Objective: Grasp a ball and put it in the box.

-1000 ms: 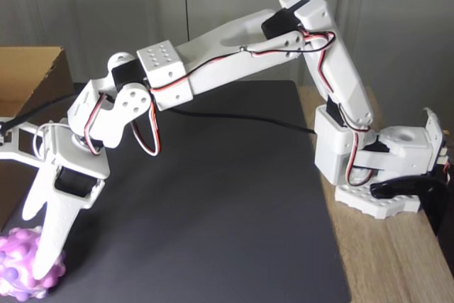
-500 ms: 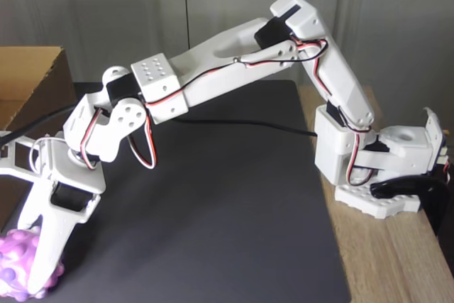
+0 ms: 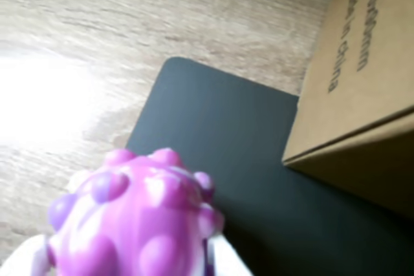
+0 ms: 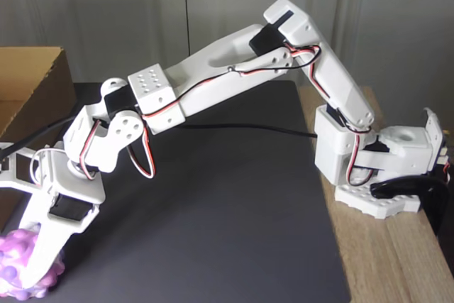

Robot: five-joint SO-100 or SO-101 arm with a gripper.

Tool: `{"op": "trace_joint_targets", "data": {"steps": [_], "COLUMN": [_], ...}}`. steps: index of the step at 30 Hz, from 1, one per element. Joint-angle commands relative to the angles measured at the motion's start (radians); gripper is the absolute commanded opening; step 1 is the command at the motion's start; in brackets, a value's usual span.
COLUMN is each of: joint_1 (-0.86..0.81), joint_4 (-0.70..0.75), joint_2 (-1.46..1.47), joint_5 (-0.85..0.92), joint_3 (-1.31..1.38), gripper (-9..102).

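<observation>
While the white fingers (image 4: 42,250) straddle the ball (image 4: 25,274) at the seven o'clock corner of the fixed view, the gripper (image 4: 27,274) sits lower and further toward that corner than it did a second ago; the long finger still runs down over the ball's right flank and hides part of it. In the wrist view the gripper (image 3: 139,266) shows as two pale tips at six o'clock with the knobbed pink and lilac ball (image 3: 139,218) lodged between them, so the jaws stand narrowed around the ball, touching it on both sides. The ball lies on the black mat (image 4: 227,211), near its front left edge in the fixed view. The arm (image 4: 213,76) has folded forward since the earlier frames, its elbow at one o'clock dipped slightly and its forearm slanting more steeply toward eight o'clock. The box (image 4: 28,83) stands at nine o'clock in the fixed view, close behind the ball; in the wrist view its brown wall (image 3: 359,75) fills the two o'clock side, resting on the mat (image 3: 213,134), with the wooden table (image 3: 97,43) beyond
</observation>
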State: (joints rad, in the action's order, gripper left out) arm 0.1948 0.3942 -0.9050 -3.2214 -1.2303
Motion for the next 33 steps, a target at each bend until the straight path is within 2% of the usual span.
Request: {"op": "trace_joint_targets", "data": {"steps": [1,4,27,33], "joint_1": [0.028,0.028,-0.109,-0.187], "joint_4": [0.0,0.002,0.129,0.098], "joint_2": [-0.008,-0.018,-0.407,-0.479], "joint_5": [-0.014,-0.006,-0.014,-0.043], "joint_3": [0.029,0.02,0.015,0.02], "gripper": [18,13,13,13]}}
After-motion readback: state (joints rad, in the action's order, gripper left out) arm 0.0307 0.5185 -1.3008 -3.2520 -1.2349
